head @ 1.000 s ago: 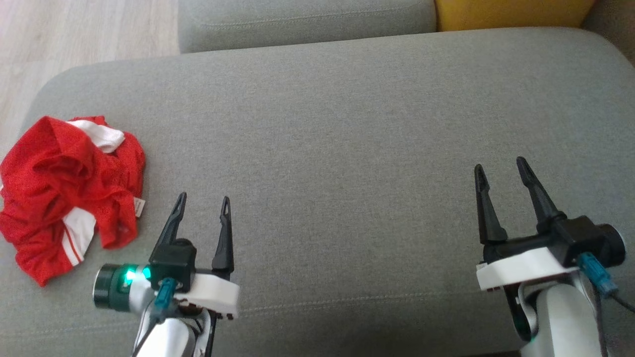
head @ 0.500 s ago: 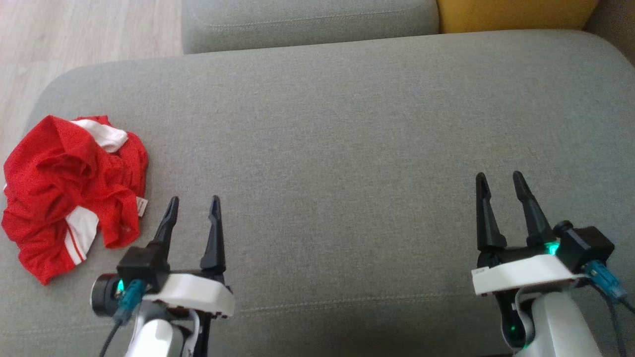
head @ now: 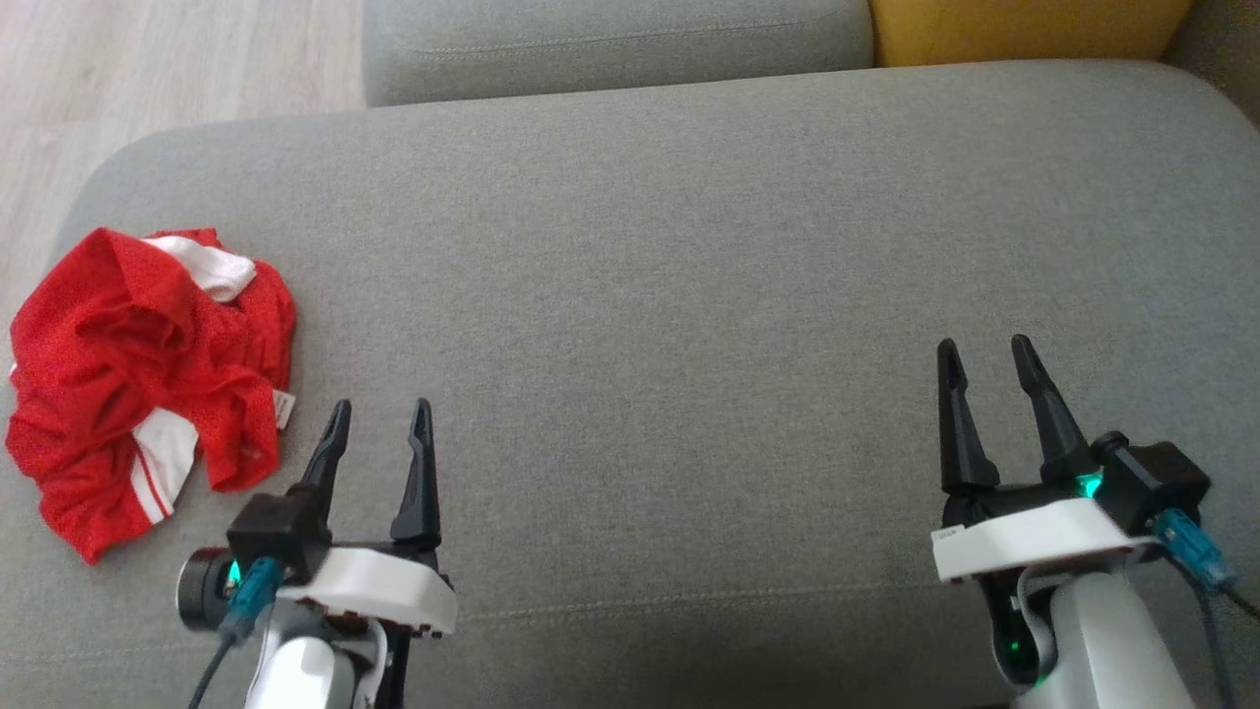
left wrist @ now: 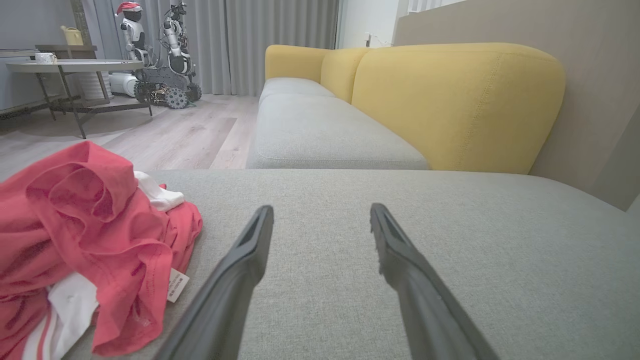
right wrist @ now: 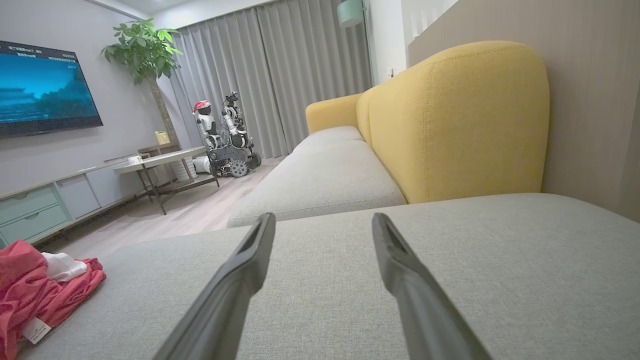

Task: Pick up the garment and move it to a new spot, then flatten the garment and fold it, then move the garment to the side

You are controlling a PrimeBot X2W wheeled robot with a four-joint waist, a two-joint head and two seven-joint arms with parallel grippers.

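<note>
Zero steps done by the look of it: pickup, move, flatten, fold and set-aside all left.

Head view: red garment [head: 148, 384] with white trim, crumpled in a heap at the far left end of the grey sofa cushion [head: 689, 276], near its edge. Left gripper [head: 382, 406] just beside the heap on its right, apart from it, fingers spread, grasping nothing. Right gripper [head: 984, 343] well apart toward the cushion's other end, fingers likewise spread and empty. Small white tag [head: 283, 409] at the heap's right edge, print too small to read. Yellow backrest [head: 1024, 25] top right, wood floor [head: 148, 59] top left.

Left wrist view: looks along its own two fingers, wide apart, cushion fabric between them. Garment at lower left, bunched folds standing up, not touched. Tag hanging off the near fold, dark print on it, unreadable.

Right wrist view: own fingers parted over the cushion, nothing pinched. Garment small at lower left, tag showing, blank at this size. Wall TV [right wrist: 45, 90] lit blue, tiny line of text along its top — illegible. Second robot [right wrist: 220, 130] in a red hat at the back. No legible brand anywhere.

Likely first move — left arm over to the heap, being nearest.
</note>
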